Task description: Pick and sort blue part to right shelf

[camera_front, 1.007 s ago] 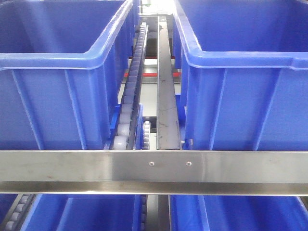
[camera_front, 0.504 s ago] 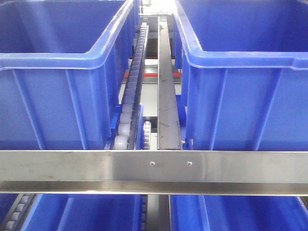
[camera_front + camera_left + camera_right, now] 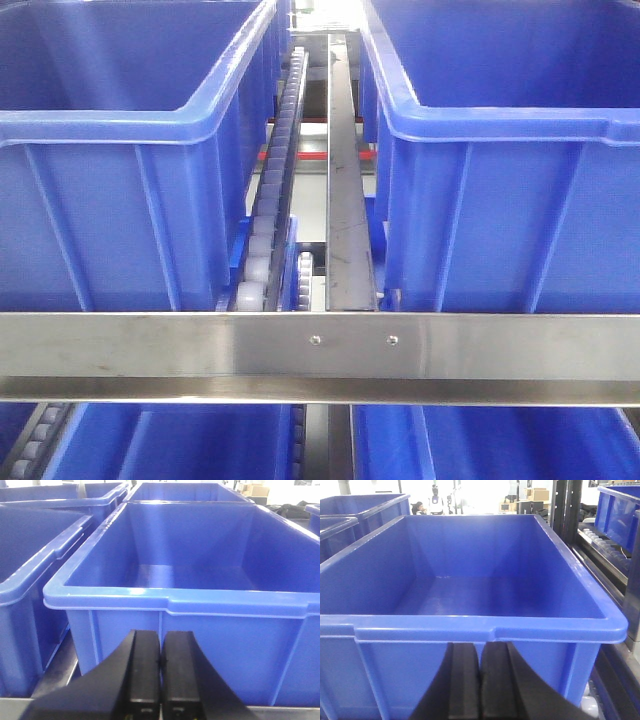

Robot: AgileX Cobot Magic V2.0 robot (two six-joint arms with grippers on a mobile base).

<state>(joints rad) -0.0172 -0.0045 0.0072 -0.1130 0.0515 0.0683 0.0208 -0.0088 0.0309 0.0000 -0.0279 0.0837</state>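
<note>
Both the left end effector point(image 3: 160, 680) and right end effector point(image 3: 480, 685) are clenched on nothing, each facing a blue bin point(image 3: 175, 600) straight ahead. No blue part shows anywhere; being hard plastic, it is probably light, stiff and slick, best pinched across its flat body sides.

Two blue bins point(image 3: 130, 170) point(image 3: 520, 170) are seated on the upper shelf point(image 3: 320, 345), separated by a roller track point(image 3: 275, 190) and steel divider point(image 3: 345, 180).

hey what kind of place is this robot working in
Probably a factory or warehouse parts-storage area. A stainless-steel flow rack with roller tracks carries large open blue bins, and further racking and stacked cardboard boxes show in the background.
</note>
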